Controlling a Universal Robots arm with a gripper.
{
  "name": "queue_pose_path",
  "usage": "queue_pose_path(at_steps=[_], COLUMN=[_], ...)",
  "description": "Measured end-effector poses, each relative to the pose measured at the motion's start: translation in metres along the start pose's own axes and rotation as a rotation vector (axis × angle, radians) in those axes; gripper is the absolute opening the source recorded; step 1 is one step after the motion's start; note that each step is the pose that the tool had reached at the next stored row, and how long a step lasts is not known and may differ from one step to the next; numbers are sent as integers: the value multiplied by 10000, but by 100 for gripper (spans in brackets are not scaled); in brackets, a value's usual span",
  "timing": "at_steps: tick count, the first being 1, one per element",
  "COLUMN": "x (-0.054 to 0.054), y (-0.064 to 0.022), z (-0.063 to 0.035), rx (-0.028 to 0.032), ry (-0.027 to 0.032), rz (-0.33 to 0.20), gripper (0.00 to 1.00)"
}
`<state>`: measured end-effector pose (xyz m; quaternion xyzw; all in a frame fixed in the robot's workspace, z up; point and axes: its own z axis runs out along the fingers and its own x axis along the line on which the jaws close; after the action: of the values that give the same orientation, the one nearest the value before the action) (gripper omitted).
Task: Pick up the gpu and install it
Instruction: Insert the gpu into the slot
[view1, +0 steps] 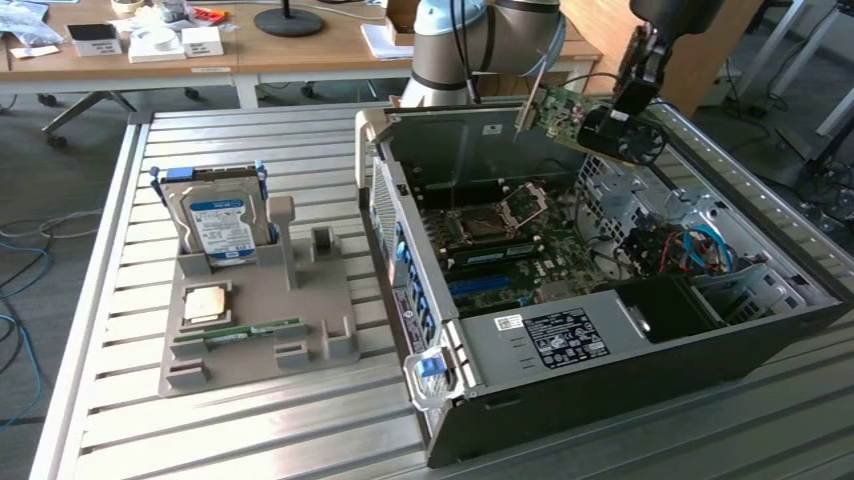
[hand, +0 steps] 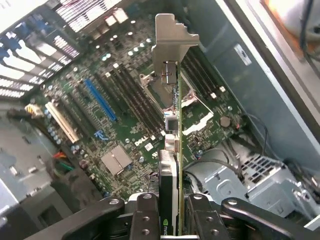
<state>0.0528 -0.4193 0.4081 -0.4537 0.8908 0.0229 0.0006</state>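
The gpu (view1: 571, 112), a green card with a black fan face and a silvery end bracket, hangs tilted in the air over the far side of the open computer case (view1: 747, 330). My gripper (view1: 621, 100) is shut on its upper edge. In the wrist view the gpu (hand: 172, 130) shows edge-on, bracket end away from the camera. My gripper (hand: 172, 222) has the card clamped between both fingers (hand: 145, 215). Beneath it lies the green motherboard (hand: 120, 125) with a blue slot (hand: 100, 102) and a white slot (hand: 62, 122).
A grey holder (view1: 287, 330) on the slatted metal table (view1: 120, 250) carries a hard drive (view1: 220, 228), a memory stick (view1: 247, 330) and a small square chip (view1: 207, 302). Cables (view1: 681, 250) and a drive cage fill the case's right side. Wooden desks stand behind.
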Motion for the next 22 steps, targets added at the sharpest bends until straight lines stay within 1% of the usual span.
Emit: queue_pose_path(at_steps=[22], x=[1], y=[-2], z=[40], rx=[-87], ry=[161], rz=[-3990], gripper=[27])
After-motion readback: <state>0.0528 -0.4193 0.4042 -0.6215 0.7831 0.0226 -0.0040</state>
